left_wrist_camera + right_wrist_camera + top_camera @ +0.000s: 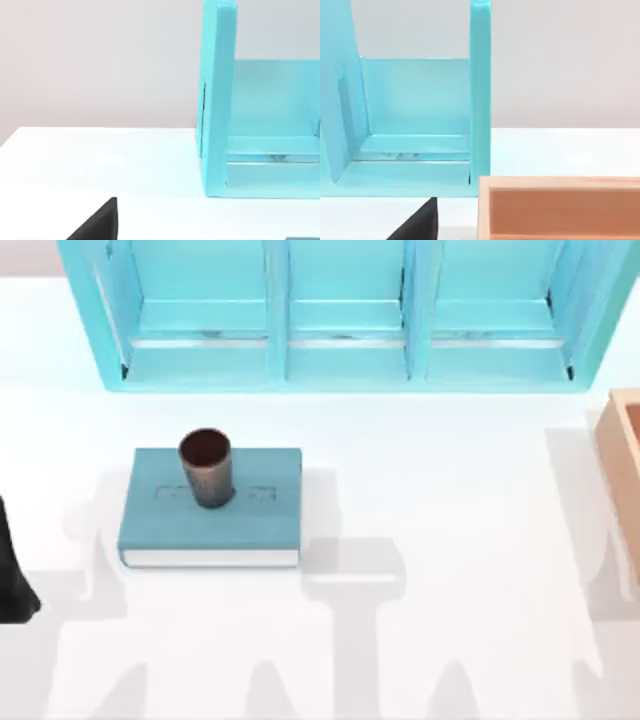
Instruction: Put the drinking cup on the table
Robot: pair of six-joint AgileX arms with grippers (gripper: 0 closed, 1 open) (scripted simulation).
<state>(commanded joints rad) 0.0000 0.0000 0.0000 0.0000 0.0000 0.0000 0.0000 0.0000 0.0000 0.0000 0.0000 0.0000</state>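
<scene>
Top view gives you the drinking cup [206, 468] upright on the teal book [212, 522], toward its 12 o'clock edge, left of centre on the counter [450, 530]. The left arm [14, 575] sits at 9 o'clock; you cannot tell either pincer's state.

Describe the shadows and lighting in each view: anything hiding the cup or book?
Top view: soft grey arm-shaped shadows fall across the table, one beside the book; the drinking cup stays clearly lit, its inside dark. Left wrist view: even light, no harsh shadow by the shelf cabinet. Right wrist view: evenly lit, wooden box clear.
</scene>
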